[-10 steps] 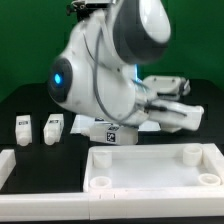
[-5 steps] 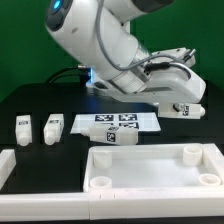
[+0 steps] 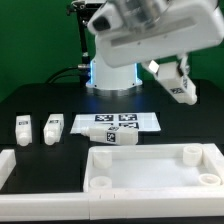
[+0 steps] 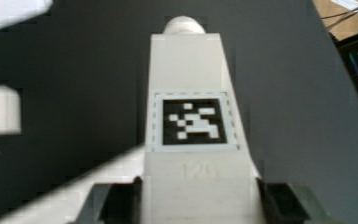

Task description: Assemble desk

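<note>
Since the earlier frame the arm [image 3: 135, 40] has swung upward and off the table, so the marker board [image 3: 118, 121] behind the tabletop now shows more fully. The held leg [image 3: 184, 93] has risen with it and hangs tilted in the air on the exterior view's right, well above the black table [image 3: 185, 125].

The claw [image 3: 172, 78] is closed partway, its two fingers pressed against opposite sides of that leg. In the wrist view the claw [image 4: 197, 205] has one finger [image 4: 108, 205] on each flank of the held leg [image 4: 195, 100]. The leg's tagged face is turned to the camera, and a rounded peg [image 4: 186, 24] sits at its free end.

The tabletop [image 3: 150, 170] lies flat at the near side of the table, hollow side up, with round sockets [image 3: 190, 153] standing in its corners. A third leg [image 3: 110, 137] lies just beyond the tabletop's far edge, near the marker board. I cannot tell whether it touches either one.

Two more legs [image 3: 23, 128] [image 3: 53, 128] lie side by side, apart from each other, on the exterior view's left, well away from the claw.
</note>
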### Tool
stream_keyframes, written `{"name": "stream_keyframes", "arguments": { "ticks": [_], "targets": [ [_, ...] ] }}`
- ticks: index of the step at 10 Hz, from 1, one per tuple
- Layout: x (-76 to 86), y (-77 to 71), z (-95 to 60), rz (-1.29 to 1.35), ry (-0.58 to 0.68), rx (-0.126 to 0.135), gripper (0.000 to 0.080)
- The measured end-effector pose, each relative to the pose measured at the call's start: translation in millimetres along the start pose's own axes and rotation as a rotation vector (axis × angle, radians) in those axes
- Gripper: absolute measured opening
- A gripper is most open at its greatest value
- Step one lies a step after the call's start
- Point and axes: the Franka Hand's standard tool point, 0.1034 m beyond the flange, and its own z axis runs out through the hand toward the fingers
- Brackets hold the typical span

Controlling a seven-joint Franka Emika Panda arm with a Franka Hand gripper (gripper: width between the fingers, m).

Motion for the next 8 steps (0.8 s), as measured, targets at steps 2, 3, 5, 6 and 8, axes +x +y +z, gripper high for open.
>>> {"name": "stream_keyframes", "arguments": {
  "ticks": [2, 3, 5, 6, 8],
  "targets": [
    [-2.4, 7.0, 10.0, 0.011, 0.161, -0.009, 0.0284],
    [-0.4, 4.5, 8.8, 0.004, 0.211, -0.007, 0.0284],
    [18.7, -2.8, -4.4, -0.121, 0.391, -0.064, 0.0284],
    [25.9, -13.3, -14.3, -0.221, 0.439, -0.116, 0.0284],
    [27.3, -34.7, -14.7, -0.332, 0.583, -0.116, 0.0284]
  ]
}}
